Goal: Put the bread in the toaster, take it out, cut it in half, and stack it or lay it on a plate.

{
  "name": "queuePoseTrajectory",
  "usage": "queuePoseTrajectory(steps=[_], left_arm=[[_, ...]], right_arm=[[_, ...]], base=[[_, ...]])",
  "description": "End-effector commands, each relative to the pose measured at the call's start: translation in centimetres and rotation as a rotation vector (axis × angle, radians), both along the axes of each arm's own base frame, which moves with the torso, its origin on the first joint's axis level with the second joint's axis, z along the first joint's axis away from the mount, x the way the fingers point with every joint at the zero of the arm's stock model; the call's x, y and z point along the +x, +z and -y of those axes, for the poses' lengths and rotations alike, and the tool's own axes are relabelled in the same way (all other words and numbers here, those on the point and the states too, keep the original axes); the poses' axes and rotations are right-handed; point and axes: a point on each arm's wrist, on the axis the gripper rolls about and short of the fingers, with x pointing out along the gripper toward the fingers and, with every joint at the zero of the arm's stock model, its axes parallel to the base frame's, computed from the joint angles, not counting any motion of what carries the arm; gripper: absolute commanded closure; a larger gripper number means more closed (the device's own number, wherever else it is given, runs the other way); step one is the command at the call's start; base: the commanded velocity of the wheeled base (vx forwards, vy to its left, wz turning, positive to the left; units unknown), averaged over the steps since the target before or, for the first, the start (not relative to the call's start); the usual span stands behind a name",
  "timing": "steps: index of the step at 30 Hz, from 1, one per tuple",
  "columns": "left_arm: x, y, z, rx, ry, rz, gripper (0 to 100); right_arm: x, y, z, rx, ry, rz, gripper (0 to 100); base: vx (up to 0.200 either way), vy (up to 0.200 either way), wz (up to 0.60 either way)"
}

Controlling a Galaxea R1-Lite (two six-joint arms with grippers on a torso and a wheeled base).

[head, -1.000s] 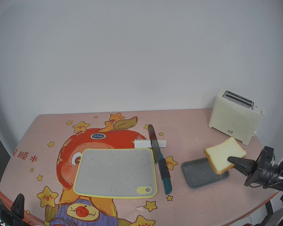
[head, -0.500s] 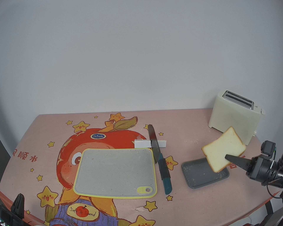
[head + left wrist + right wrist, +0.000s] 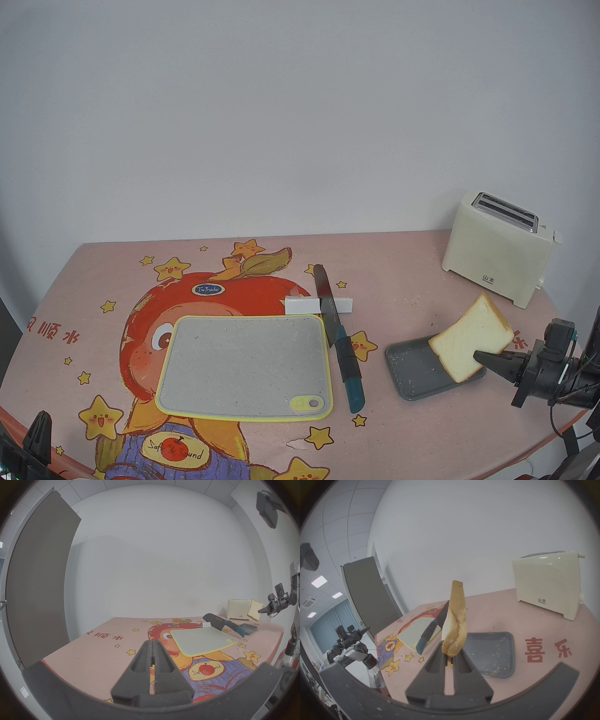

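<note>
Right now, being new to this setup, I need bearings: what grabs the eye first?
A slice of bread, pinched in the right pincer, hangs over a grey tray on the robot's right. A cream toaster stands behind it, and a knife lies beside the cutting board.

we see the cutting board [image 3: 244, 369] at the front middle of the table [image 3: 406, 275], with the knife [image 3: 340, 340] just right of it, its blade lying across a small block [image 3: 303, 305] behind the board's right corner. the tray [image 3: 415, 375] is right of the knife, with the toaster [image 3: 497, 247] behind it at the far right. the bread [image 3: 472, 337] is tilted over the tray's right end, pinched in the right gripper [image 3: 481, 357]. the left gripper [image 3: 39, 431] is at the front left edge.
</note>
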Motion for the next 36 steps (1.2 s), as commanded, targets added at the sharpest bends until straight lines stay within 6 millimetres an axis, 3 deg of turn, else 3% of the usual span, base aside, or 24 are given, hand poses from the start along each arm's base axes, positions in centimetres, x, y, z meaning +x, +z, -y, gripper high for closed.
queuePoseTrajectory(steps=[1, 11, 19, 26, 36], left_arm=[[0.1, -0.5, 0.0, 0.000, 0.001, -0.009, 100], [0.1, -0.5, 0.0, 0.000, 0.001, -0.009, 100], [0.1, -0.5, 0.0, 0.000, -0.001, -0.009, 100], [0.1, -0.5, 0.0, 0.000, 0.001, -0.009, 100], [0.1, -0.5, 0.0, 0.000, -0.001, -0.009, 100]], right_arm=[[0.4, 0.1, 0.2, -0.013, -0.015, 0.018, 100], [2.3, 1.9, 1.9, -0.031, -0.122, 0.119, 100], [3.2, 3.4, 2.0, -0.014, -0.122, 0.178, 100], [5.6, 5.7, 3.0, -0.041, -0.175, 0.232, 100], [7.3, 8.8, 3.7, -0.117, -0.195, 0.254, 100]], base=[[0.000, 0.000, 0.00], [0.000, 0.000, 0.00], [0.000, 0.000, 0.00], [0.000, 0.000, 0.00], [0.000, 0.000, 0.00]])
